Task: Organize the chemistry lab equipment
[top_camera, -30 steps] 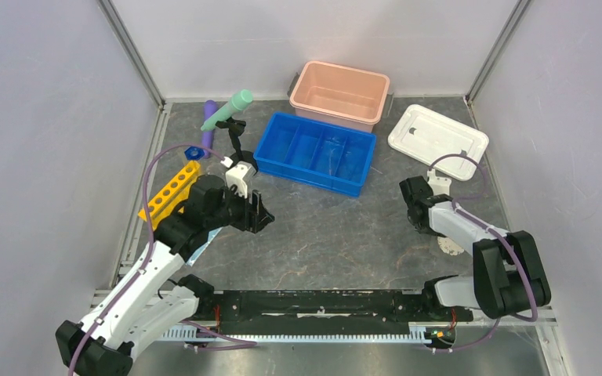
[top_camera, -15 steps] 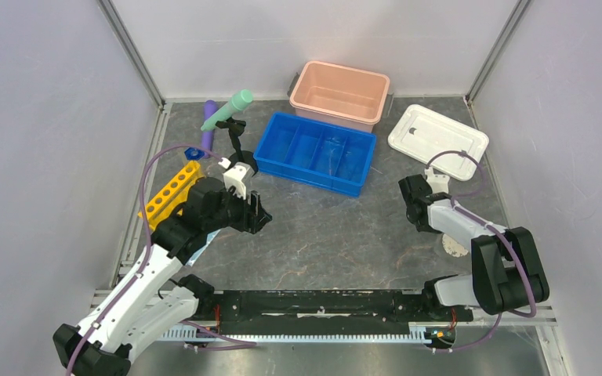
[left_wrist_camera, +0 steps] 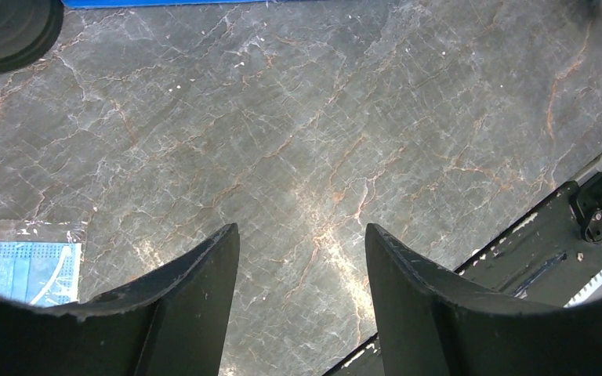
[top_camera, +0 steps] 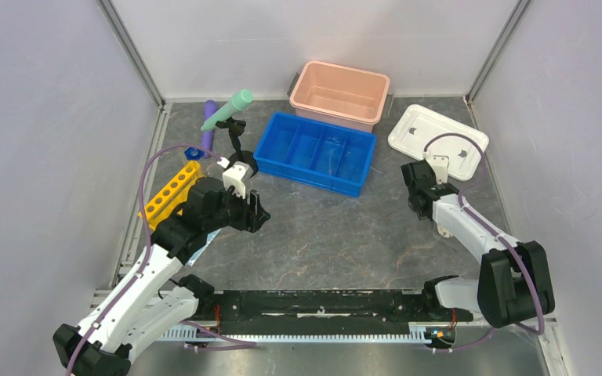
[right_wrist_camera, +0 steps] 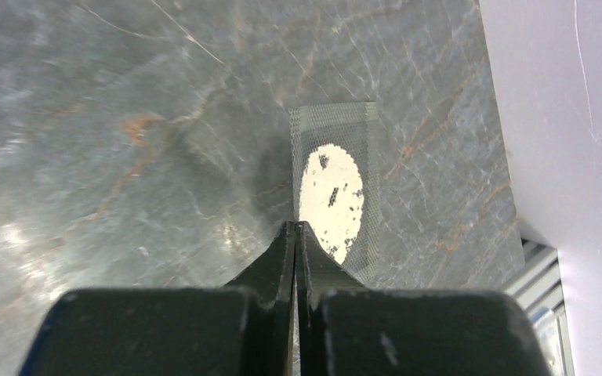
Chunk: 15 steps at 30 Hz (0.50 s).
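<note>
A dark grey veined stone table (top_camera: 321,235) carried everything. At the back stood an open pink plastic bin (top_camera: 335,114), with a blue divided plastic tray (top_camera: 313,178) just in front of it, between the two arms. A flat white plastic lid (top_camera: 436,139) lay right of both, near the right arm's wrist.

The left gripper (left_wrist_camera: 302,235) hung over bare table with its jaws well apart and nothing between them. Just beyond it rose the black metal clamp stand (top_camera: 233,127), whose clamp carried a tilted mint-green plastic tube (top_camera: 229,108). A purple plastic tube (top_camera: 209,129) lay just behind that stand. The yellow holed tube rack (top_camera: 171,191) sat along the left edge, partly behind the left arm. That arm hid most of a light-blue paper mask (left_wrist_camera: 16,270) in its clear wrapper.

The right gripper (right_wrist_camera: 295,227) was closed tight, its tips pinching the near edge of a square wire gauze mesh with a white round centre (right_wrist_camera: 333,188), close to the right wall. The blue hexagonal foot of a clear measuring cylinder lay beside the rack's far end.
</note>
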Available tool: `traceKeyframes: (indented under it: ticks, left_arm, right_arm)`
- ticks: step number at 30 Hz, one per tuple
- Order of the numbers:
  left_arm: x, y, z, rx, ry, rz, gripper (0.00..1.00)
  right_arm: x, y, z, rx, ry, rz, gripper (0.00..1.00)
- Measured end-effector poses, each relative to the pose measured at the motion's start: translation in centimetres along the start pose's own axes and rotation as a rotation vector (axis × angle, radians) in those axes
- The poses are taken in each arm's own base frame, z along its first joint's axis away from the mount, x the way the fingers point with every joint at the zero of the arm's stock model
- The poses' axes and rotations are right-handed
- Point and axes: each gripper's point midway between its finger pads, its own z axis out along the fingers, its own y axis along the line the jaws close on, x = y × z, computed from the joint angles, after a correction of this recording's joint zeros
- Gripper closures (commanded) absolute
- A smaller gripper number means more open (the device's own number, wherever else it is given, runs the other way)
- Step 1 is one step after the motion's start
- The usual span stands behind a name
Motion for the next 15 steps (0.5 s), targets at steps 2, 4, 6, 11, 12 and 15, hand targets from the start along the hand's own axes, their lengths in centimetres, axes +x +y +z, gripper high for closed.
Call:
traceKeyframes:
  ticks: [2,4,6,11,12,15]
  left_arm:
    - [0.0,0.0,0.0,-0.002,-0.002,0.0,0.33]
    - [-0.1,0.0,-0.1,-0.001,-0.004,0.001,0.33]
    - [-0.2,0.0,-0.2,0.0,-0.01,0.002,0.33]
    - [-0.4,-0.2,-0.4,0.004,-0.022,0.004,0.3]
    - [-0.5,-0.2,-0.4,0.007,-0.023,0.005,0.3]
    - [-1.3,-0.6,-0.4,0.018,-0.027,0.004,0.3]
  right_arm:
    - [-1.3,0.3,-0.7,-0.039,-0.025,0.01,1.0]
    - [-3.0,0.6,-1.7,-0.091,-0.063,0.027,1.0]
    - [-4.8,0.7,-2.9,-0.136,-0.107,0.052,1.0]
    - [-8.4,0.5,-5.7,-0.217,-0.206,0.105,1.0]
    - [-8.9,0.4,-6.2,-0.231,-0.222,0.113,1.0]
    - [-10.4,0.3,-7.5,-0.272,-0.264,0.133,1.0]
